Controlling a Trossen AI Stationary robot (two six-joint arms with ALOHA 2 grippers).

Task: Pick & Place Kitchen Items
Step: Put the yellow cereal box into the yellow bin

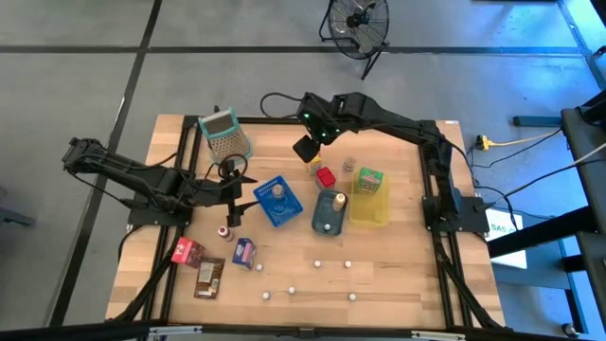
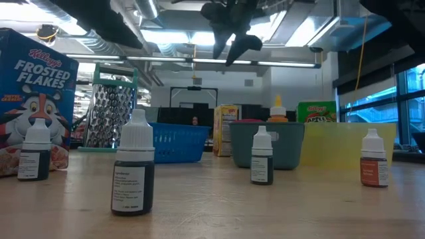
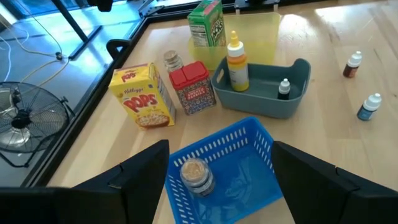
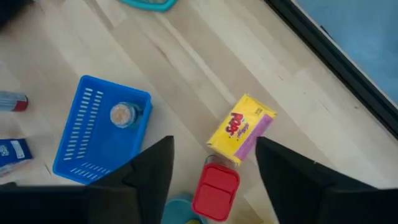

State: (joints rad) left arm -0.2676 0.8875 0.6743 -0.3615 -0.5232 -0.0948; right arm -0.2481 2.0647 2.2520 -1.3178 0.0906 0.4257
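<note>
Pops box stands on the table beside the red tin, right gripper hovering above it, fingers parted and empty. Best bet: descend straight, straddle the narrow sides, avoid nudging the tin. Left gripper waits, spread, over the blue basket.

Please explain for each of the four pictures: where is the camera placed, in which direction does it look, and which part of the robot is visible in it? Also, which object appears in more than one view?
High view: above the table, looking straight down; both arms show.
Low view: at table-top height, looking level across dropper bottles into the room; a gripper hangs overhead.
Left wrist view: on the left arm, facing the blue basket; left gripper open.
Right wrist view: on the right arm, looking down on the yellow Pops box; right gripper open above it.
Shared: the blue basket and Pops box show in both wrist views.
</note>
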